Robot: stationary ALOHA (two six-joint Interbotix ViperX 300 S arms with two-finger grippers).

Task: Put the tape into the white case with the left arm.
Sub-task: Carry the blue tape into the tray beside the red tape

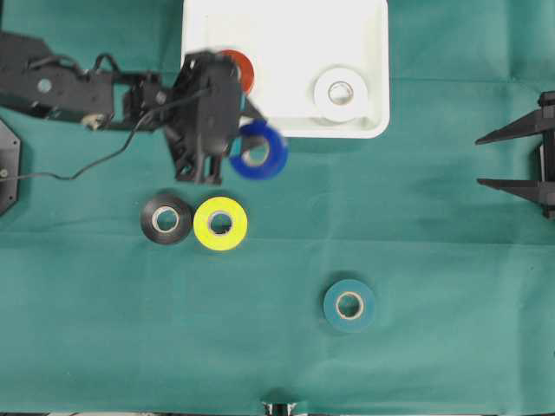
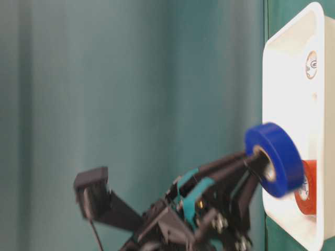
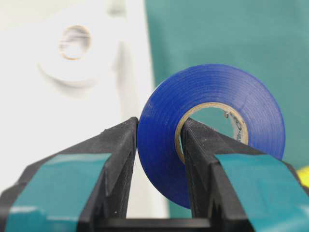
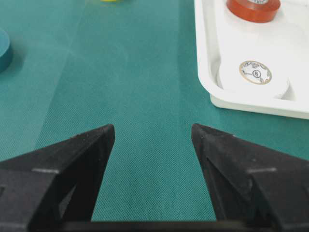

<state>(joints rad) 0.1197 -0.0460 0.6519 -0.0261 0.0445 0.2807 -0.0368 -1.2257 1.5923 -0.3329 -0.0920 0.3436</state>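
Blue tape roll [image 1: 259, 150] clamped in the left gripper [image 3: 159, 145], just off the white case [image 1: 375, 52].

Pinched through its wall, one finger inside the core, one outside; held off the green cloth [image 1: 416, 225] beside the case's near rim, perhaps overlapping it. Inside the case: white roll [image 1: 340, 94], red roll [image 4: 253, 8]. Right gripper [image 4: 152, 133] spread wide, holding nothing, near the cloth's right edge.

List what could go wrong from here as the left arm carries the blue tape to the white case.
1. The left gripper pinches only one wall of the blue tape, one finger through its core; the roll could swing or slip.
2. The tape hangs beside the white case at its rim; released early, it may land outside.
3. The red tape and white tape already lie inside; the blue roll could land on one.
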